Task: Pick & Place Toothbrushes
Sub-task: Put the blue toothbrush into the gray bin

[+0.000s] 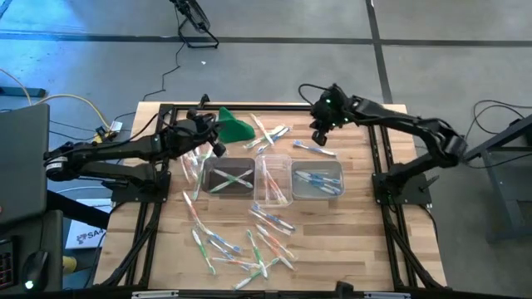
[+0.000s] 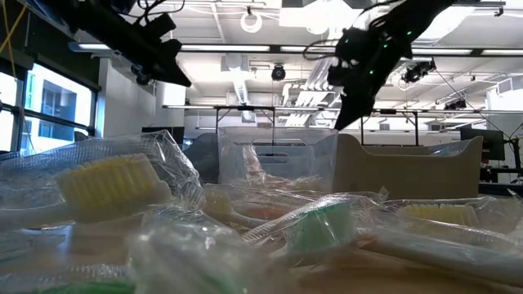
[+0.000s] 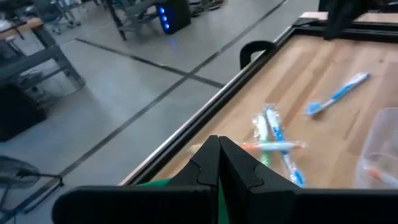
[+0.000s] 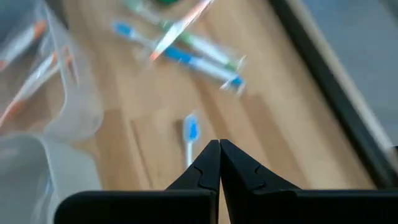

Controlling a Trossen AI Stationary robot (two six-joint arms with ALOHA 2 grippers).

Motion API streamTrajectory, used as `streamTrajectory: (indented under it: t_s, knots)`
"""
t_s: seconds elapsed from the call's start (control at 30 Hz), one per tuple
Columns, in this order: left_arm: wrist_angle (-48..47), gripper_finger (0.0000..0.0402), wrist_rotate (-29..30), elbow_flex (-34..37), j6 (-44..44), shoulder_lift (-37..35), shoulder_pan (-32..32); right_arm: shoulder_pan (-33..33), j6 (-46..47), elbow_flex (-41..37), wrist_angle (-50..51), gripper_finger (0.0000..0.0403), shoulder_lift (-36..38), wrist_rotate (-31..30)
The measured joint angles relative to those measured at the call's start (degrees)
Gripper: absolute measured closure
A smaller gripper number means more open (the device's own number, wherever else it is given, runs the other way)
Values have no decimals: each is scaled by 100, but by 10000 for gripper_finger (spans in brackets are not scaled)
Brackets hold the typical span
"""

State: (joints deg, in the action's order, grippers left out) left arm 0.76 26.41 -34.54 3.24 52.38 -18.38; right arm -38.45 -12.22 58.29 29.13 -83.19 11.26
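Many wrapped toothbrushes [image 1: 241, 245] lie loose on the wooden table's near half [image 2: 114, 188], and a few more [image 1: 270, 133] lie at the far side. One blue toothbrush [image 1: 314, 148] [image 4: 190, 134] lies flat just beyond the right tub. My right gripper [image 1: 320, 137] [image 4: 219, 144] hangs shut above it, slanting down, clear of it [image 2: 345, 118]. My left gripper [image 1: 218, 141] [image 3: 217, 140] is shut and holds nothing, above the green cloth lump [image 1: 237, 129], pointing toward the far-side toothbrushes [image 3: 273, 143].
Three tubs stand in a row mid-table: the left [image 1: 229, 178] holds green brushes, the middle [image 1: 273, 178] orange ones, the right [image 1: 317, 178] blue ones. A black frame rail [image 3: 205, 118] runs along the table's far edge.
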Motion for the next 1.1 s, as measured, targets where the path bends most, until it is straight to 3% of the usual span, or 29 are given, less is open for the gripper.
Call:
streamTrajectory:
  t_s: [0.1,0.33,0.53,0.77,0.9,1.1]
  knots:
    - [-147,402,-81,0,-54,0,-315,-40,-259,312,419,401,-403,281]
    - [-190,402,-743,0,-196,1,-1106,-71,-706,1103,1390,401,-1050,245]
    - [-328,402,-1066,0,-201,2,-1693,-71,-756,1269,1699,401,-1420,258]
    - [-560,402,-1212,0,-205,2,-2201,87,-578,1269,1608,398,-1564,-657]
    - [-597,402,-1550,0,-207,2,-2428,250,-483,1269,1614,368,-1564,-579]
    - [-761,402,-1695,0,-210,2,-2554,475,-583,1269,1614,283,-1564,-473]
